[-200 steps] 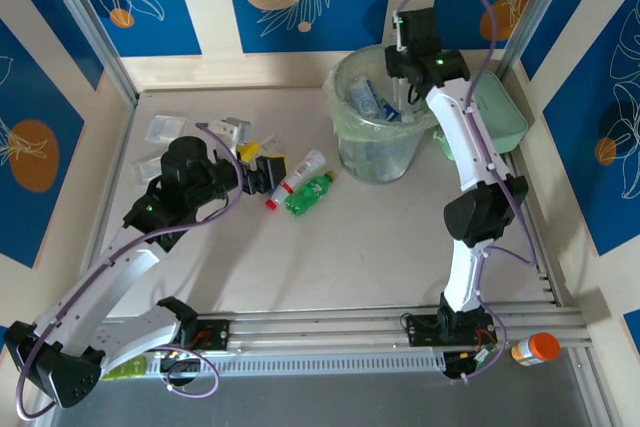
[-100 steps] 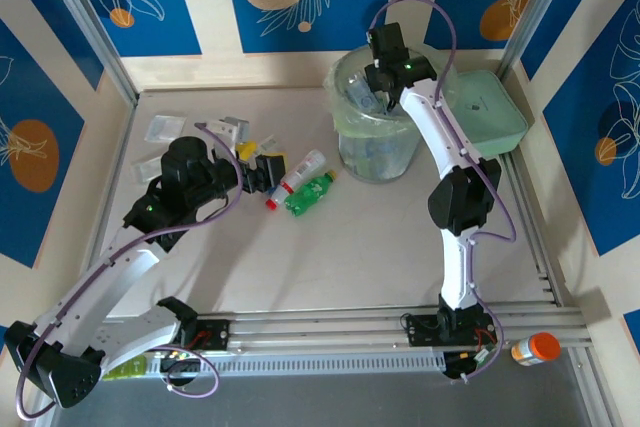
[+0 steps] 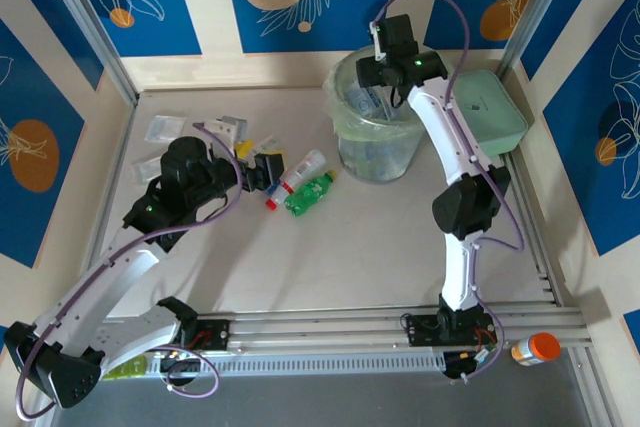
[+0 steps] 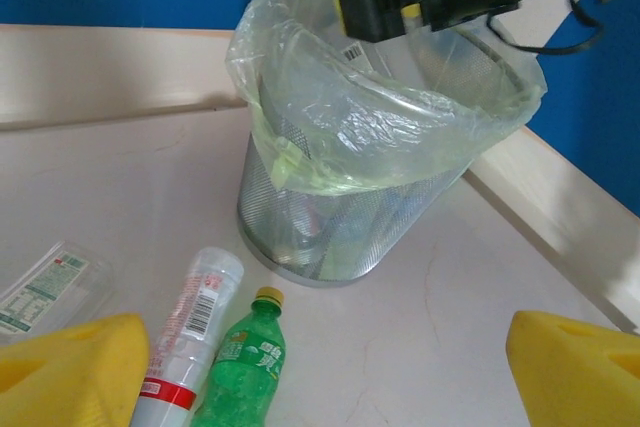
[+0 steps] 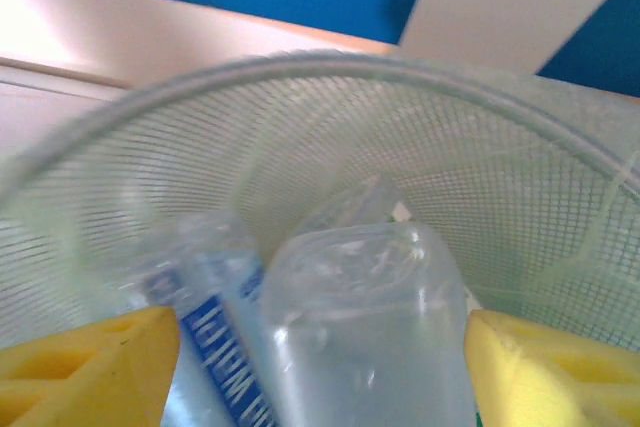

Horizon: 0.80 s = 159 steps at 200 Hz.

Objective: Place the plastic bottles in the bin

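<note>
The bin (image 3: 378,142), a silver-grey mesh bucket lined with a pale-green bag, stands at the back right. My right gripper (image 3: 372,75) hangs over its mouth. In the right wrist view its yellow fingers (image 5: 90,367) stand wide apart, open, with a clear crushed bottle (image 5: 365,327) loose between them and a blue-labelled one (image 5: 215,337) beside it, inside the bin (image 5: 400,137). My left gripper (image 3: 268,171) is open, high over the table. Just ahead of it lie a green bottle (image 4: 245,362) and a white bottle with a red band (image 4: 195,317), short of the bin (image 4: 330,237).
A flat pale-green lid (image 3: 495,112) lies right of the bin. Clear plastic packets (image 3: 170,127) are scattered at the back left, one near my left finger (image 4: 45,287). An orange-capped bottle (image 3: 535,349) sits beyond the front rail. Aluminium posts frame the table.
My right gripper has shifted slightly left over the bin's mouth, and its jaws have widened around the clear bottle. The left arm has barely moved.
</note>
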Each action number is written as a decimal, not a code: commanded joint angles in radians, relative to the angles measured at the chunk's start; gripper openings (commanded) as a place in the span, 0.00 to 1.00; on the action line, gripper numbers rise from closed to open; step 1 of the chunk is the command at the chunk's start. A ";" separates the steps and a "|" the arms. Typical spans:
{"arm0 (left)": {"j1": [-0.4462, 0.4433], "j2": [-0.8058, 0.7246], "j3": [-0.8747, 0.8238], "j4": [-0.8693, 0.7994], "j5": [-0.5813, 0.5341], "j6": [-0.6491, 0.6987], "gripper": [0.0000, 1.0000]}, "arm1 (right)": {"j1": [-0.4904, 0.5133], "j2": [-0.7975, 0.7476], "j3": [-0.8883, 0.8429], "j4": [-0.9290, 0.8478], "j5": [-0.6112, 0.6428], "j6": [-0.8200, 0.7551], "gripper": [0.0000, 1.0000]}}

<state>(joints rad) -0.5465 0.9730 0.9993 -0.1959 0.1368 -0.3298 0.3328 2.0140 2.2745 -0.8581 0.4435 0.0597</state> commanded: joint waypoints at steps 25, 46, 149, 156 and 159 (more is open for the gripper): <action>-0.008 -0.033 -0.011 0.009 -0.039 0.024 0.92 | -0.081 -0.175 -0.142 0.086 -0.221 0.168 0.54; -0.009 -0.034 -0.011 0.007 -0.039 0.027 0.92 | -0.134 -0.144 -0.142 0.053 -0.227 0.212 0.38; -0.009 -0.024 -0.016 0.006 -0.060 0.050 0.91 | -0.113 0.004 -0.175 -0.002 -0.180 0.205 0.31; -0.009 -0.022 -0.017 0.003 -0.063 0.053 0.91 | -0.115 -0.004 -0.182 -0.001 -0.170 0.207 0.31; -0.009 -0.022 -0.018 0.002 -0.065 0.052 0.92 | -0.116 -0.009 -0.186 0.002 -0.166 0.207 0.31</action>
<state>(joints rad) -0.5465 0.9546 0.9863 -0.1989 0.0963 -0.3046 0.1905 2.0064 2.1376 -0.7990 0.2619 0.2672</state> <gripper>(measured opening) 0.913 0.313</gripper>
